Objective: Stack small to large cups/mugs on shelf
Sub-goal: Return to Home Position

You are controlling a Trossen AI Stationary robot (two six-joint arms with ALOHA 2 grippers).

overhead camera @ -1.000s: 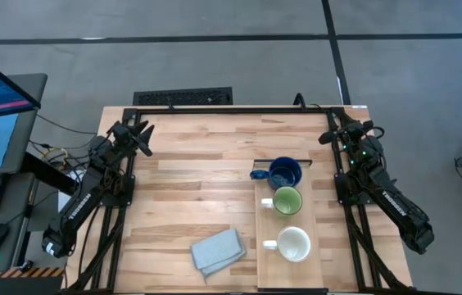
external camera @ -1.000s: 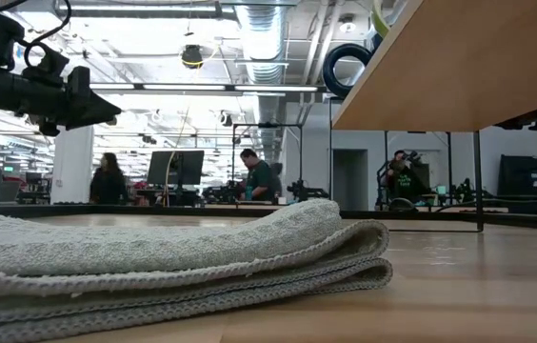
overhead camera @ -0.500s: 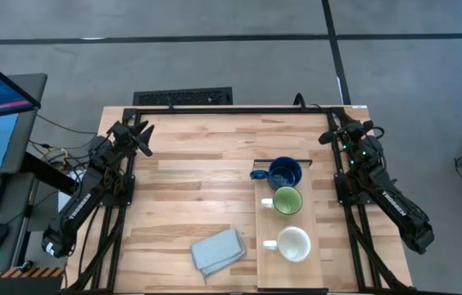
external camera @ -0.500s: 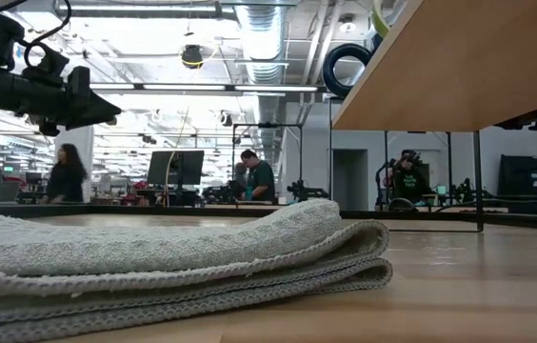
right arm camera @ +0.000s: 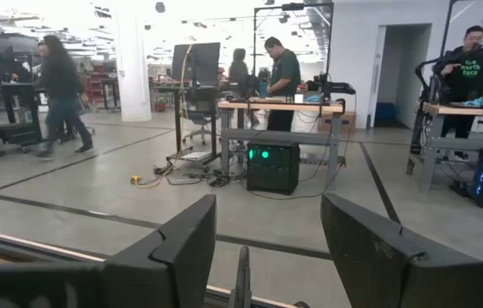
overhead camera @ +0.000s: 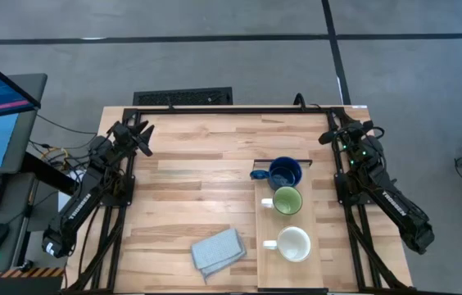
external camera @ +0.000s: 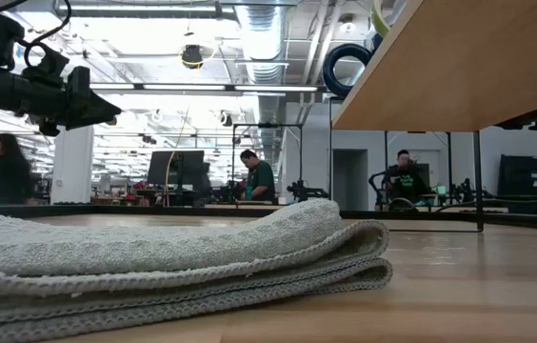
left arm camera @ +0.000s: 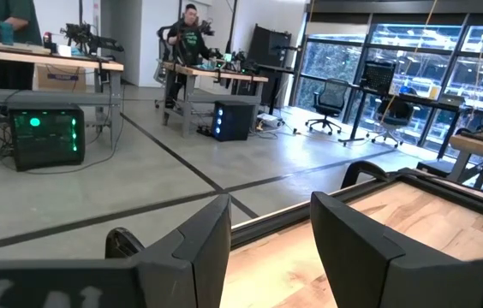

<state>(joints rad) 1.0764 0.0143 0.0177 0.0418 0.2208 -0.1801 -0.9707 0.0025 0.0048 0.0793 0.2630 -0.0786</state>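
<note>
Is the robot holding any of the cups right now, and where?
No, nothing is held. The left gripper and right gripper are open and empty; the blue mug, green mug and white mug sit on the shelf.

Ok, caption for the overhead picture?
Dark blue mug, light green mug, white mug on light-wood shelf; left gripper, right gripper parked aside.
</note>
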